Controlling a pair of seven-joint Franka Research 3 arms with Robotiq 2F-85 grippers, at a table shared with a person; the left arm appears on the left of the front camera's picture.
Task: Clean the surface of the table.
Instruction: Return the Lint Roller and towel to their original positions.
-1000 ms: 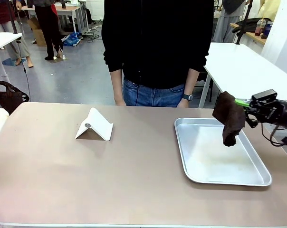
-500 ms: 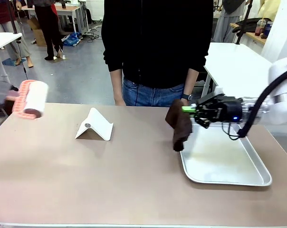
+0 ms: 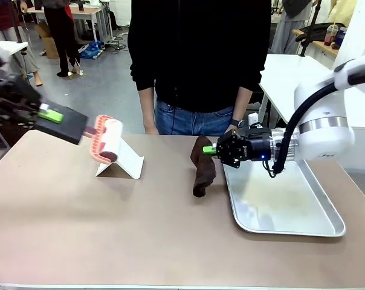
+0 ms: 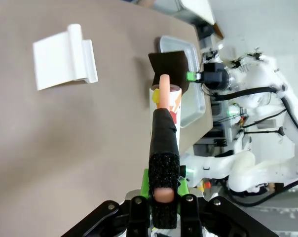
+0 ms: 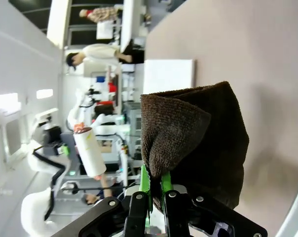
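Both arms have swung inward since a moment ago. Over the brown surface (image 3: 110, 229), the right pincer (image 3: 210, 149) is clamped on a dark cloth (image 3: 203, 166) hanging beside the tray (image 3: 303, 226). The left pincer (image 3: 51, 113) is clamped on a roller (image 3: 105, 139) above the white stand (image 3: 123, 162). A person (image 3: 200, 60) stands beyond.

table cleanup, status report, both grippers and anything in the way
Left gripper shut on black-handled lint roller. Right gripper shut on dark brown cloth, hanging over taupe-brown table. White folded stand and silver metal tray on top.
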